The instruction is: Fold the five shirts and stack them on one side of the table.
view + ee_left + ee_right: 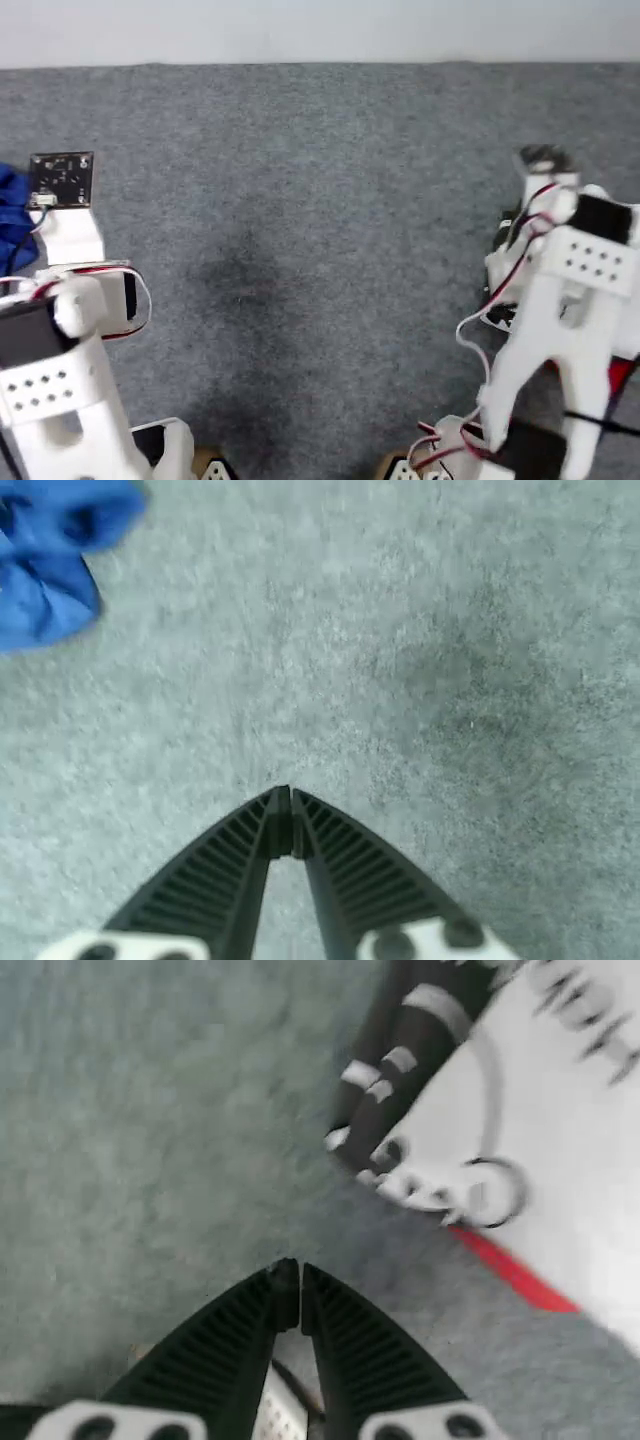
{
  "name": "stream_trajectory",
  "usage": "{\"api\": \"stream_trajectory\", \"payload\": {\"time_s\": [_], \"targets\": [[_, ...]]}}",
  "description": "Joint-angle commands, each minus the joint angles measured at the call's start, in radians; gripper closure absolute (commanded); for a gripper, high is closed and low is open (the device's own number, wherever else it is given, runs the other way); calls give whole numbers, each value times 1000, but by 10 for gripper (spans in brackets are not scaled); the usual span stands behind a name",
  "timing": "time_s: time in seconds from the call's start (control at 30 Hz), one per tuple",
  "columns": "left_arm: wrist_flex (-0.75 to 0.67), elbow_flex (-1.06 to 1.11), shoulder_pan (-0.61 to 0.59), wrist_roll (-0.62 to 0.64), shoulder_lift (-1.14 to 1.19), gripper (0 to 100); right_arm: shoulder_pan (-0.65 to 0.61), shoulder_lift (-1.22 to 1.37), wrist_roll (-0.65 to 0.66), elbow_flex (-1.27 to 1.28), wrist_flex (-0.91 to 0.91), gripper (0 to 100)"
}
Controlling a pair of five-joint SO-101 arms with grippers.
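A crumpled blue shirt [12,215] lies at the table's left edge, beside my left arm [70,300]; the left wrist view shows that blue shirt [50,570] some way off from the fingertips. My left gripper [290,798] is shut with nothing in it, above bare grey cloth. My right gripper [292,1268] is also shut and holds nothing, just short of a white shirt [540,1110] with black striped sleeves and a red edge. In the high view, bits of that shirt [620,378] peek out from under my right arm [560,300].
The grey felt table top [320,220] spreads wide between the two arms. Its far edge meets a pale wall [320,30]. The arm bases stand at the near edge.
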Motion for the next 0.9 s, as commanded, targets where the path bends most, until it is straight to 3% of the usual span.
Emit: {"api": "stream_trajectory", "payload": {"time_s": [0.0,0.17,0.3,0.4,0.6,0.87], "targets": [[-6,-73,-14,-55,15,995,-10,-88,-11,55,30,990],[-103,-85,-166,-135,212,981,-7,-136,-9,103,38,990],[-130,-180,-261,-201,396,885,-7,-193,-9,147,38,990],[-130,-288,-316,-276,526,833,-7,-237,-8,186,39,990],[-132,-512,-405,-445,825,825,-7,-329,-8,259,39,990],[-166,-949,-505,-534,1247,825,-7,-366,-8,313,38,990]]}}
